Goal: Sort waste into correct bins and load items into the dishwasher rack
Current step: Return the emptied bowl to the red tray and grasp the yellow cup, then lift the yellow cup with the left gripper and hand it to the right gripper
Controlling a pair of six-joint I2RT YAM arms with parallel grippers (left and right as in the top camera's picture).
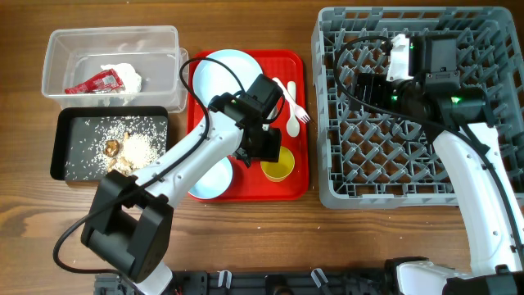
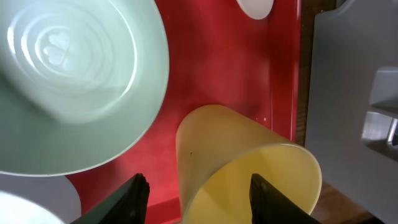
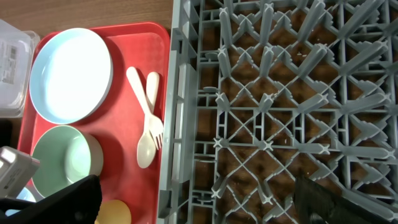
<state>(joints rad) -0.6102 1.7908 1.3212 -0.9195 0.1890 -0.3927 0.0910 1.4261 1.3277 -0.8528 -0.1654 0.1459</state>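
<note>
Left wrist view shows the left hand [image 2: 199, 198] open and empty, its two fingers [image 2: 132, 200] straddling one wall of the yellow cup [image 2: 249, 165], which stands mouth-up on the red tray [image 2: 236, 74].

Red tray [image 1: 296, 164], grey rack [image 1: 327, 98], pastel dishes on a brown wood-grain table [image 1: 246, 238].
The rack is a grid of criss-crossed grey pegs. On the red tray: 1 yellow cup [image 2: 249, 174], 1 pale green bowl [image 2: 74, 81] with concentric rings inside, a light blue plate [image 3: 71, 74], a light blue bowl [image 1: 209, 180], a white fork [image 3: 154, 112] and a white spoon [image 3: 144, 151]. The clear tub [image 1: 57, 49] shows a red packet [image 1: 94, 82] and white paper [image 1: 123, 75]. The black tray [image 1: 61, 147] is speckled with white rice [image 1: 139, 146] and brownish bits.
</note>
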